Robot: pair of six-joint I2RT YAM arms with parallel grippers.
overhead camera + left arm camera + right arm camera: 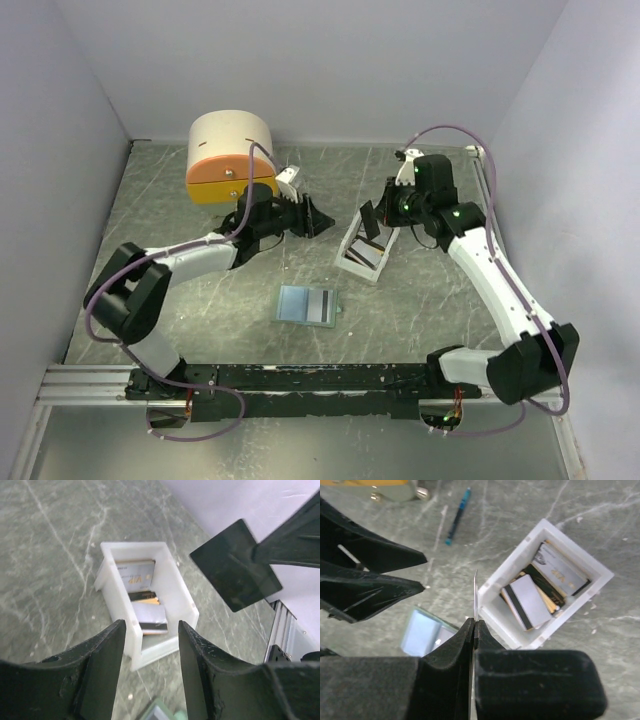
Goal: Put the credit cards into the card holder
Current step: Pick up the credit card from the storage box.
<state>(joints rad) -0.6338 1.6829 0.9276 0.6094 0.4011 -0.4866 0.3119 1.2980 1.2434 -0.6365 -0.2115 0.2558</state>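
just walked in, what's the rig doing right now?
The right gripper is shut on a thin dark rectangular card, holding it on edge beside the white open plastic tray that holds more cards. The left gripper is open and empty, pointed toward that card. The pale blue-grey flat card holder lies on the table, apart from both grippers.

Arms: two, the left arm (190,258) and the right arm (500,290).
Grippers: two, the left gripper (151,627) and the right gripper (475,622).
Credit cards (137,575): six countable. One is in the card holder. One dark card (235,567) is outside the white tray (510,627). Four overlap inside it: a silver card (560,570), a black card (538,579), a gold card (552,602) and a grey striped card (527,600). Any beneath these cannot be counted.
Card holder (307,304): one.
White tray: one.
Drawer box (228,150): one.
Blue stick (458,515): one.
Desk (420,320): one.
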